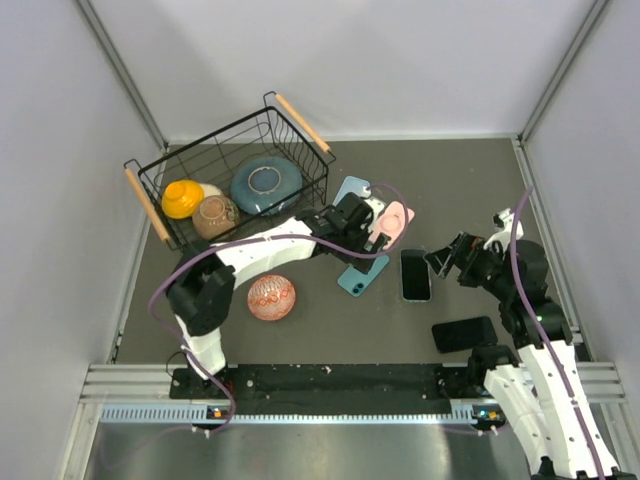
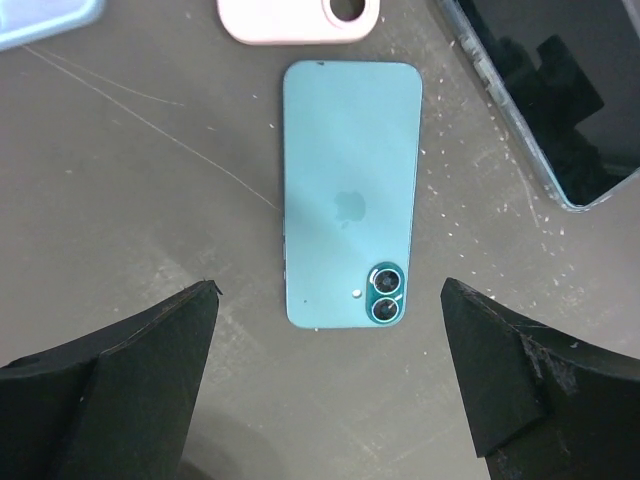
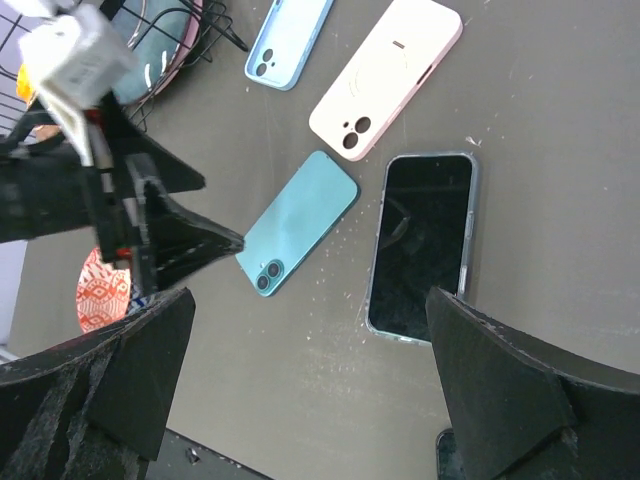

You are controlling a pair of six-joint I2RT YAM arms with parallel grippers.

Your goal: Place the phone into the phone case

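Your left gripper (image 2: 330, 290) sits closest to its lens. Its black fingers (image 2: 130, 370) are spread wide at the bottom corners of the wrist view and grip nothing. The teal phone (image 2: 350, 190) lies face down on the table (image 2: 150, 200), just beyond the tips, with its camera end toward them. Reading the overhead view from the left, you have a wire basket (image 1: 147, 206) holding a yellow bowl (image 1: 183, 198), a tan bowl (image 1: 216, 216) and a grey-blue dish (image 1: 266, 185). An orange patterned bowl (image 1: 271, 297) stands on the table in front of the basket. Next come the light blue case (image 1: 350, 188) and the pink case (image 1: 397, 218), the blue one open side up and the pink one back up, lying past the teal phone and partly hidden by the left wrist. Just right of the teal phone, not touching it, a dark-screened phone (image 1: 416, 275) lies screen up with a clear rim around it. Your right gripper (image 1: 445, 258) hovers beside that phone's right edge, jaws fully apart and empty. Near the right arm's base a second dark phone (image 1: 465, 333) lies crosswise.
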